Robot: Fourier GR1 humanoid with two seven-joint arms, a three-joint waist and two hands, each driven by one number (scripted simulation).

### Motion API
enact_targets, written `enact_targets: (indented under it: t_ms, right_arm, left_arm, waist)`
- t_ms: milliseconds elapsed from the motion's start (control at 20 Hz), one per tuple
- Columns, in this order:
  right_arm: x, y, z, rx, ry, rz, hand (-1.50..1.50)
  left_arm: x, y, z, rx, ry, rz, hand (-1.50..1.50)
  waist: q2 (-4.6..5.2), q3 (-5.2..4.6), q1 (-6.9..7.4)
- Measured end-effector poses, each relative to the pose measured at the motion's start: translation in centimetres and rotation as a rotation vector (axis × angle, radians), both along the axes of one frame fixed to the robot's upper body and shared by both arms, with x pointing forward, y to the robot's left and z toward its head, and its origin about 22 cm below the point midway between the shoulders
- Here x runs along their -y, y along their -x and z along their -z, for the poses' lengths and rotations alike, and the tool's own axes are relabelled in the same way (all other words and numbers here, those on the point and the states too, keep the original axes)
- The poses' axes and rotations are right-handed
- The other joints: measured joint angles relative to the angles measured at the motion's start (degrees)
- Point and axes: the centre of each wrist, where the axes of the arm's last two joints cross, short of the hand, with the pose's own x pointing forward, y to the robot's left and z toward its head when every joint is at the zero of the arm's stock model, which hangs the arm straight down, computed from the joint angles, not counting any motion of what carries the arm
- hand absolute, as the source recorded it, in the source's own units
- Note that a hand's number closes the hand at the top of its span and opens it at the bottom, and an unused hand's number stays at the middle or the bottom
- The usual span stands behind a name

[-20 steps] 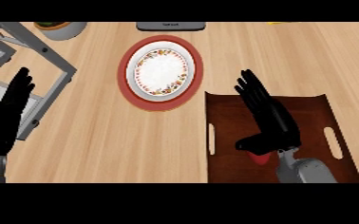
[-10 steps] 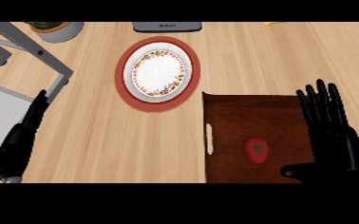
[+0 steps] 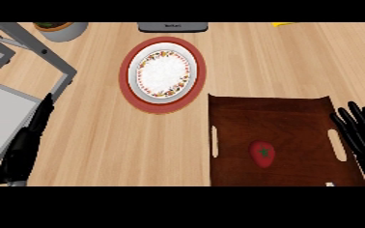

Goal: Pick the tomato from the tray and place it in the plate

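Down on the near right, the tomato [image 3: 262,154] sits untouched in the brown tray [image 3: 285,111], right hand [image 3: 352,128] beside it with fingers straight, left hand [image 3: 28,137] relaxed far left, plate [image 3: 163,72] bare, so basically nothing's done yet.

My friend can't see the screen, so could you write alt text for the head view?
A red tomato lies in a dark brown tray at lower right of a wooden counter, with a red-rimmed plate up to its left. The right hand shows at the right edge beside the tray, the left hand at the lower left edge.
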Motion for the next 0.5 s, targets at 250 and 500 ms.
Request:
enact_targets:
  t_ms: [250,500]
  right_arm:
    - [0.8,-1.1,-1.8,-0.062,0.269,-0.074,-1.5]
    - [0.7,-2.9,-3.2,-0.149,0.447,-0.123,-1.5]
  left_arm:
    - [-0.2,0.0,-0.1,-0.004,0.001,0.013,0.0]
    - [0.2,-0.5,-0.6,0.007,-0.001,0.015,0.0]
  waist:
    - [0.09,-0.03,0.65]
    - [0.16,-0.02,0.89]
